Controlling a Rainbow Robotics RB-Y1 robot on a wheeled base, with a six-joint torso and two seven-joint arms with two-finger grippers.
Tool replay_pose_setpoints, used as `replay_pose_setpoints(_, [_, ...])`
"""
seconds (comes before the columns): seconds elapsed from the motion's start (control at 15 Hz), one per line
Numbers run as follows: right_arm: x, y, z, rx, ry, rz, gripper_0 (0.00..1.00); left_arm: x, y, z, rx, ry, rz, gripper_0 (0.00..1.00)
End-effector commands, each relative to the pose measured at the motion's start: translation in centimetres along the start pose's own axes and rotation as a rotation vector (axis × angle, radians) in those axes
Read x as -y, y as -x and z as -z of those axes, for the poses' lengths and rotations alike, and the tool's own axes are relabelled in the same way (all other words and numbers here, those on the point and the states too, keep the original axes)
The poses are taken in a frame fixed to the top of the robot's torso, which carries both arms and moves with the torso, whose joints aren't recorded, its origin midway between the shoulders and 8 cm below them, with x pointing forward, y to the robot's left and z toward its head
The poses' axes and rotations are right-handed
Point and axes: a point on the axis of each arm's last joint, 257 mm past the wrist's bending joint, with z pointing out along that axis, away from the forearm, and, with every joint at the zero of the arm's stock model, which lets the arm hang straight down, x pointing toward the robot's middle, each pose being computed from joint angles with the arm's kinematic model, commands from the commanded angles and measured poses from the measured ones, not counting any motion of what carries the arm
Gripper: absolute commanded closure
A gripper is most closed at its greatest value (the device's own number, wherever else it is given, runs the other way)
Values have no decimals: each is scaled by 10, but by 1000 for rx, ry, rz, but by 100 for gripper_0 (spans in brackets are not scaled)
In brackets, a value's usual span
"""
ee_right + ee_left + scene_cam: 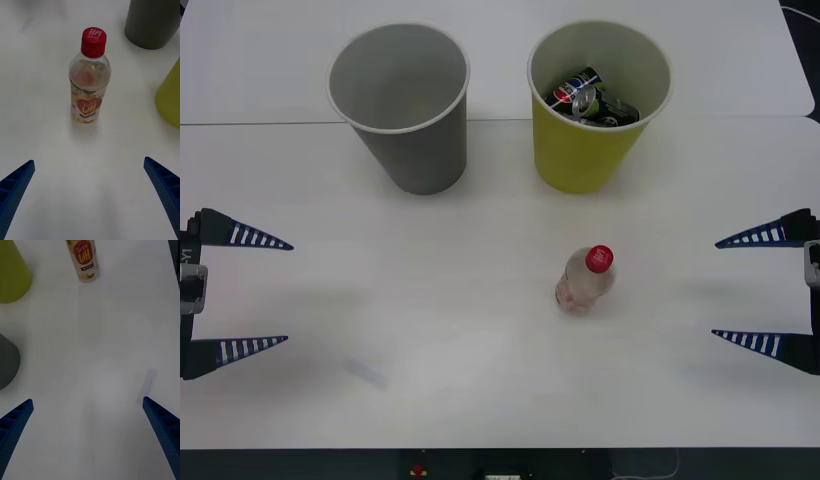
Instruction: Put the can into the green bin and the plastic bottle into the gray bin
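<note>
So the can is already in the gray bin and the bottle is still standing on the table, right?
Not quite. The can lies in the green bin, not the gray bin, whose inside looks bare in the front view. The rest is right: the plastic bottle stands upright on the table, with the left pincer and right pincer open at the sides.

The plastic bottle [587,278] — clear, red-capped, with a white, red and yellow-green label — is standing upright on the white table [480,380], in front of the green bin [595,110] and apart from it. The green bin is sitting upright beside the gray bin [402,105], holding crushed cans [592,98] — the gray one is standing open with nothing showing inside.
</note>
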Motion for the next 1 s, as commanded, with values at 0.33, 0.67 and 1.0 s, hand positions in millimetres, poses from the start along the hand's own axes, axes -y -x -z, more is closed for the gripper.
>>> replay_pose_setpoints(0.33, [-1, -9, -39, 163, -37, -203, 0, 0, 0, 0, 0, 0, 0, 0])
replay_pose_setpoints(0.67, [3, -7, -66, 251, -112, -249, 0, 0, 0, 0, 0, 0, 0, 0])
replay_pose_setpoints(1.0, [-1, -5, -93, 344, -136, -280, 0, 0, 0, 0, 0, 0, 0, 0])
